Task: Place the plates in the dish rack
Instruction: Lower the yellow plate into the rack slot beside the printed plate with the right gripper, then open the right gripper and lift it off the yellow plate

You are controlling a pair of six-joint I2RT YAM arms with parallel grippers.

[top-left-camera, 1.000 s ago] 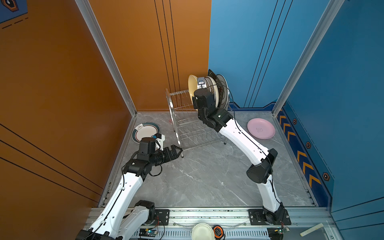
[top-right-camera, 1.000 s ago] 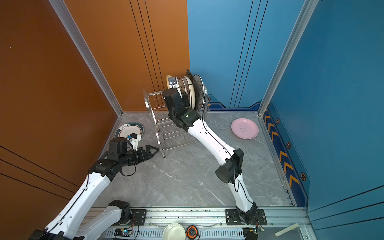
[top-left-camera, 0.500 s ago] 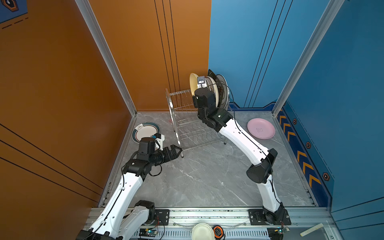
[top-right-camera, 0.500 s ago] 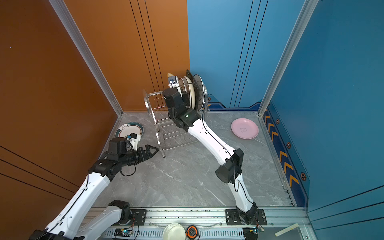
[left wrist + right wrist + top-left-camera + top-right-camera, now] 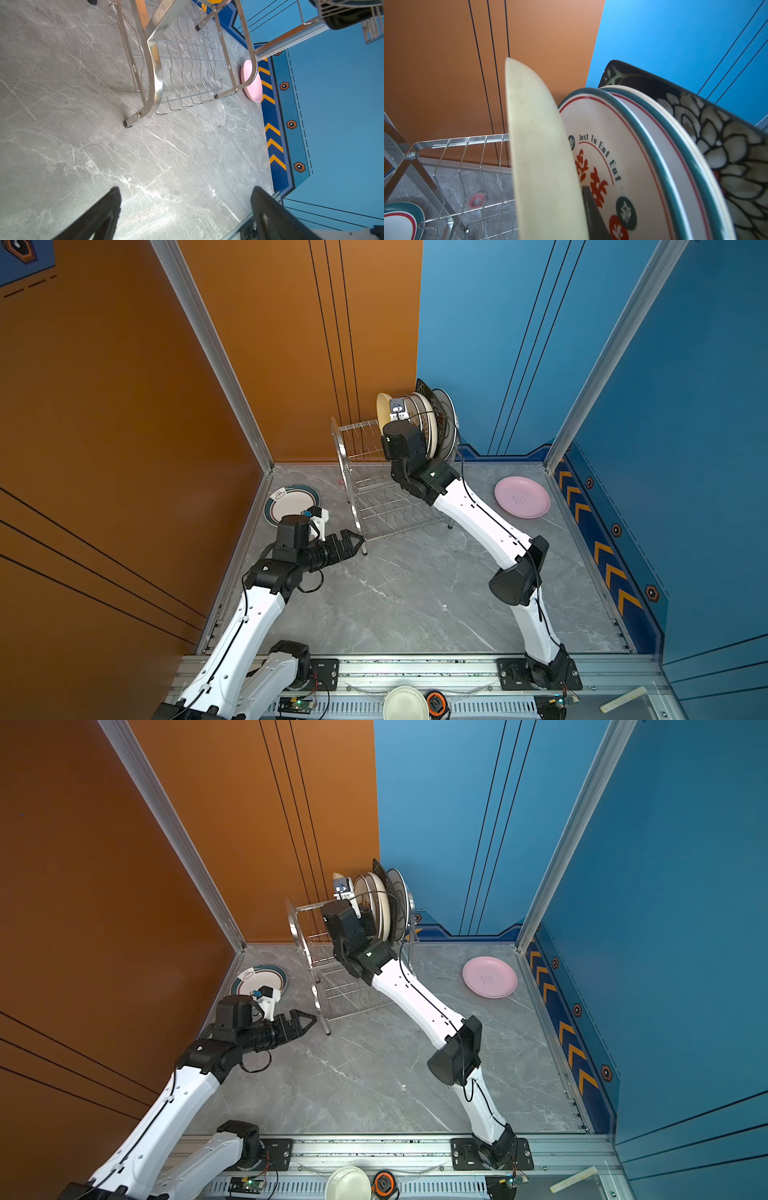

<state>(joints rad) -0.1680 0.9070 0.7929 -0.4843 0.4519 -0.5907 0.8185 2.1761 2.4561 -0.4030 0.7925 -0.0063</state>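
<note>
The dish rack (image 5: pixel 343 456) (image 5: pixel 300 932) (image 5: pixel 154 68) stands at the back of the table. Several plates stand on edge in its upper tier: a red-lettered white one (image 5: pixel 604 149), a cream one and a black floral one (image 5: pixel 716 133). My right gripper (image 5: pixel 394 416) is shut on a pale yellow plate (image 5: pixel 382 406) (image 5: pixel 537 155), held upright beside them; one finger (image 5: pixel 591 209) shows behind it. A teal-rimmed plate (image 5: pixel 291 499) (image 5: pixel 259 977) lies flat at the left, a pink plate (image 5: pixel 522 497) (image 5: pixel 489 976) (image 5: pixel 252 83) at the right. My left gripper (image 5: pixel 357 540) (image 5: pixel 309 1020) (image 5: pixel 186 189) hovers open and empty by the rack's front foot.
Orange and blue walls close in the table's back and sides. A small white dish (image 5: pixel 405 703) and an orange-and-black round item (image 5: pixel 435 702) sit on the front rail. A red ring mark (image 5: pixel 476 200) shows on the marble under the rack.
</note>
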